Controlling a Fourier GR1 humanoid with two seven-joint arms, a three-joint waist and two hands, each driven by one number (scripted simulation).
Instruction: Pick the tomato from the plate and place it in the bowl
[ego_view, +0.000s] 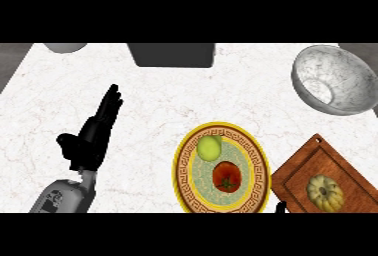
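**Tomato on plate, pick not yet begun**

Item: tomato (227, 176), red, green stem scar showing. Resting on the patterned plate (186, 187), nearer half, just beside a pale green round fruit (209, 148) lying farther up the same plate. Untouched.

Destination: marbled grey bowl (332, 79), far right of the counter (148, 100), upright, well apart from the plate. Nothing seen inside.

Left hand (92, 135): at the view's left, fingers straight and together, pointing up-counter, holding nothing. Resting.

Right hand (280, 208): only a dark tip at the lower edge, between plate and wooden cutting board (299, 172). Finger state: cannot tell.

Other: yellowish ribbed squash (325, 192) on the board; dark box (172, 54) and pale round object (65, 47) at the far edge.

Handling note, judged: right hand best placed for the pick. Approach from the near right, descend over the tomato, fingers spread wide enough to close around its sides without nudging the green fruit. Lift clear of the plate rim before travelling up-right; release low, inside the bowl's wall, to prevent rolling out.
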